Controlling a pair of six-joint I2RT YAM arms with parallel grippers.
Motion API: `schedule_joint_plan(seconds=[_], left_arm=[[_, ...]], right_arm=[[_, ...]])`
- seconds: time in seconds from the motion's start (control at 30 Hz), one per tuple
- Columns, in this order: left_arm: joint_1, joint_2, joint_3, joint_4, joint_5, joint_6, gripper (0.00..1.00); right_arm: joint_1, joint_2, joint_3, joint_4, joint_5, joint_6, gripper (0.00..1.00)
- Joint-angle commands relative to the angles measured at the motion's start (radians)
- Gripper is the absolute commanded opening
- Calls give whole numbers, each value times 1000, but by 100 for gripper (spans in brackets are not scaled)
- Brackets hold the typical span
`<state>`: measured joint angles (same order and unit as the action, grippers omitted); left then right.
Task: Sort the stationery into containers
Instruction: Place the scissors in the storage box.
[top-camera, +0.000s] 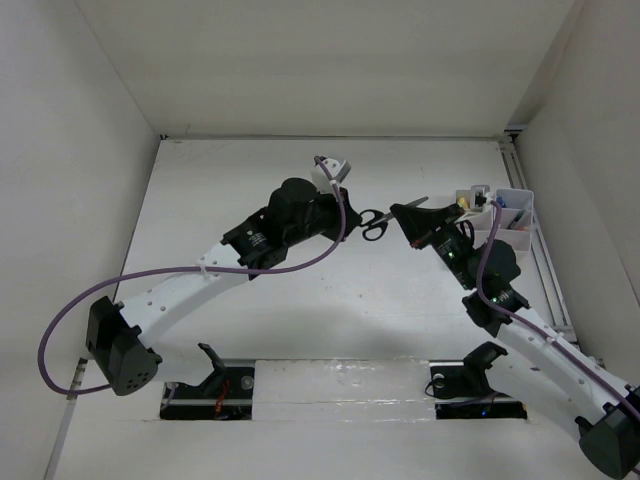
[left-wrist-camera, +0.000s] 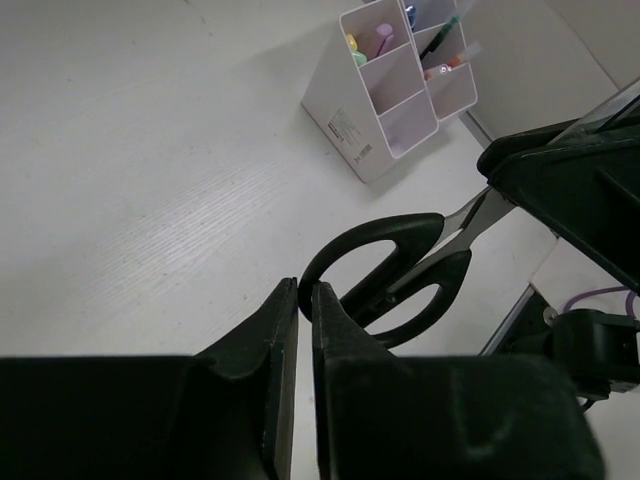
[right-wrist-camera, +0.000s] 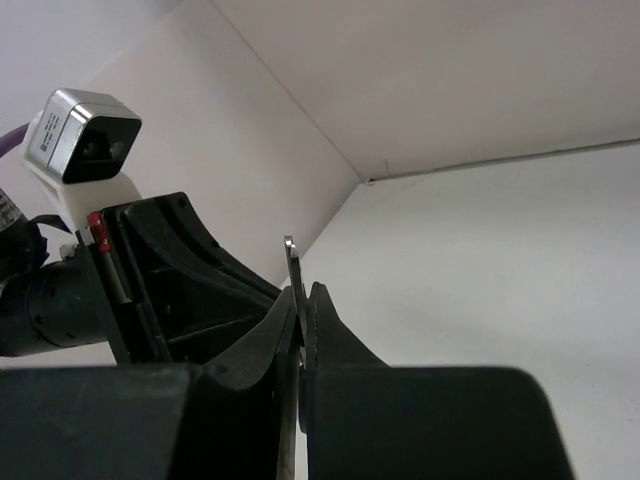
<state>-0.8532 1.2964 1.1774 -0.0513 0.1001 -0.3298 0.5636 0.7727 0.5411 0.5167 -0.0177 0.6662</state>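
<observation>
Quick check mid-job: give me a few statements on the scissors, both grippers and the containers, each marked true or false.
1. The right gripper is shut on the scissors' blade. True.
2. The scissors lie inside the containers. False: they hang between the two grippers, outside the containers.
3. Some compartments hold coloured items. True.
4. The containers stand by the left arm's base. False: they stand at the table's far right, near the right arm.
5. The left gripper is wide open. False: it is shut at the scissors' handle.
</observation>
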Motion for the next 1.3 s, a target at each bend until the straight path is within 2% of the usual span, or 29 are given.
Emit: schedule_joint_plan(seconds=[0.0,0.03,0.07,0.1,0.2,0.23,0.27,0.33,0.37,0.4,0.5,0.53,0.6,0.7,0.87,0.97,1.1,1.27], left_arm=[[-7,-36,-2,50,43,0,3],[-7,-25,-2,32,29,0,25],[-7,-25,8,7,14,0,97],[-7,-25,19,-4,-2,0,100],[-7,-25,43,-66,-100,0,100],[-7,-35,44,-88,-100,-11,100],[-7,-48,57,-110,-178,-20,100],[-7,-60,79,-201,-267,-41,100],[-7,-60,79,-238,-361,-66,100],[-7,-69,93,-277,-402,-80,100],[51,-81,105,-416,-468,-118,100],[51,-91,94,-447,-468,-118,100],[51,-114,73,-447,-452,-103,100],[51,-180,13,-421,-429,-77,100],[51,-256,-53,-389,-379,-55,100],[51,-308,-110,-338,-318,-34,100],[51,-341,-156,-314,-286,-14,100],[51,-361,-176,-305,-275,-2,100]], right_arm=[[4,-1,28,88,-7,-86,0],[4,-1,28,77,-7,-114,0],[-8,-1,42,53,14,-143,0],[-8,-1,69,16,34,-167,0],[-70,-1,117,-175,119,-224,0],[-83,-1,126,-176,155,-224,0],[-97,-1,137,-264,238,-224,0],[-129,-12,151,-338,313,-224,0],[-130,-24,167,-422,361,-208,0],[-155,-24,180,-472,465,-198,0],[-183,-24,229,-652,606,-142,0],[-204,-12,240,-697,689,-113,0],[-232,25,270,-829,752,-7,0],[-267,49,280,-914,853,112,0],[-278,85,304,-1004,1027,193,0],[-292,143,353,-1055,1065,239,0],[-315,203,375,-1034,1114,248,0],[-360,301,402,-1025,1095,257,0]])
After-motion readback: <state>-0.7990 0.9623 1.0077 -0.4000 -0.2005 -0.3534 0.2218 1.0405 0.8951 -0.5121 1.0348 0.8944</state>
